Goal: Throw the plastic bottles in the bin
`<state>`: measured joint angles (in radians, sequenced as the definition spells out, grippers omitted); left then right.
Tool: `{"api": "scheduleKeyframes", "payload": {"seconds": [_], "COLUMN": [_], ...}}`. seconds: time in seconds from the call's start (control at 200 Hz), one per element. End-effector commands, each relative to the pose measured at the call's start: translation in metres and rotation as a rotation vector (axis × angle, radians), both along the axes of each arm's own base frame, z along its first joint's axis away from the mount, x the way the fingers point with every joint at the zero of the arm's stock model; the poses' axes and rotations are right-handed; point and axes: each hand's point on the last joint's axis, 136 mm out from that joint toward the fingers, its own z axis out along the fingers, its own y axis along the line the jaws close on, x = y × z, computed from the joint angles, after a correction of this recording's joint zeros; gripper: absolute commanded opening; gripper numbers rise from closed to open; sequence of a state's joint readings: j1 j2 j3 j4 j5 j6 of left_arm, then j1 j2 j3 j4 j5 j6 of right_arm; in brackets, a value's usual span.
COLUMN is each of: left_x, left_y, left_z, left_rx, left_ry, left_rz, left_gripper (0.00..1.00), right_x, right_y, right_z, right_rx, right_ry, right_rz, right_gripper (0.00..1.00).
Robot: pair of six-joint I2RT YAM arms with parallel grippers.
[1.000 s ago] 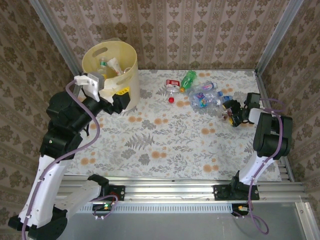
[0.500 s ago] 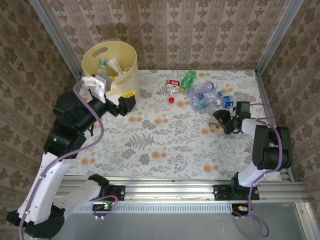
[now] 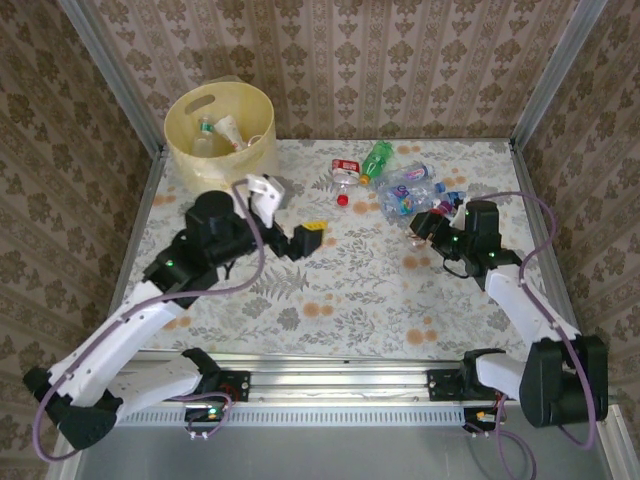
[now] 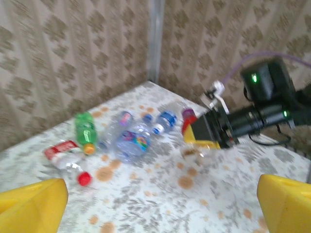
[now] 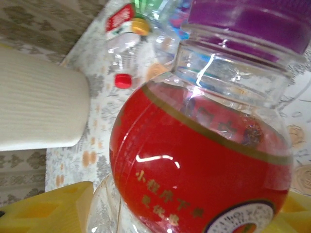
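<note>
I have a red-label bottle (image 5: pixel 194 160) clamped in my right gripper (image 3: pixel 424 224).
Left gripper (image 3: pixel 308 238) spread wide, empty; loose bottles (image 3: pixel 400 185) far right, bin (image 3: pixel 200 170) far left.

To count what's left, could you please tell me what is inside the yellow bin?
Inside the yellow bin, the top view shows at least two clear plastic bottles lying against each other. Anything beneath them is covered, as is the bin's floor.
</note>
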<state>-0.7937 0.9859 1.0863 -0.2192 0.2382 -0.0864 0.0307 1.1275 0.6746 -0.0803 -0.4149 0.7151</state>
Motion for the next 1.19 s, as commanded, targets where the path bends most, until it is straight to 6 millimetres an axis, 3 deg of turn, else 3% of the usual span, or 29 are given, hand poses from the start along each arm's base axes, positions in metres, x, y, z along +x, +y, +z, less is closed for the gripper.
{"api": "scheduleKeyframes", "payload": {"seconds": [0.0,0.095,0.175,0.395,0.675,0.97,1.19], "left_x": [-0.003,-0.002,-0.002,-0.010,-0.002,-0.002,-0.001], "left_y": [-0.024,-0.041,-0.054,-0.088,-0.116,-0.137,-0.144], "left_z": [-0.013,-0.030,-0.032,-0.037,-0.063,-0.064,-0.065], "left_rx": [-0.051,-0.096,-0.150,-0.188,-0.121,-0.157,-0.158], "left_ry": [0.021,0.078,0.094,0.073,0.046,0.080,0.093], "left_rz": [-0.045,-0.082,-0.126,-0.223,-0.181,-0.231,-0.243], "left_gripper": [1.00,1.00,1.00,1.00,1.00,1.00,0.93], "right_x": [-0.001,-0.007,-0.013,-0.031,-0.040,-0.045,-0.047], "right_y": [0.010,0.027,0.042,0.077,0.102,0.113,0.120], "right_z": [0.038,0.066,0.086,0.121,0.129,0.132,0.128], "right_rx": [-0.022,-0.010,0.007,0.031,0.033,0.038,0.045], "right_ry": [-0.108,-0.195,-0.256,-0.354,-0.356,-0.361,-0.352], "right_rz": [0.043,0.107,0.160,0.275,0.324,0.345,0.359], "right_gripper": [0.57,0.57,0.57,0.57,0.57,0.57,0.56]}}
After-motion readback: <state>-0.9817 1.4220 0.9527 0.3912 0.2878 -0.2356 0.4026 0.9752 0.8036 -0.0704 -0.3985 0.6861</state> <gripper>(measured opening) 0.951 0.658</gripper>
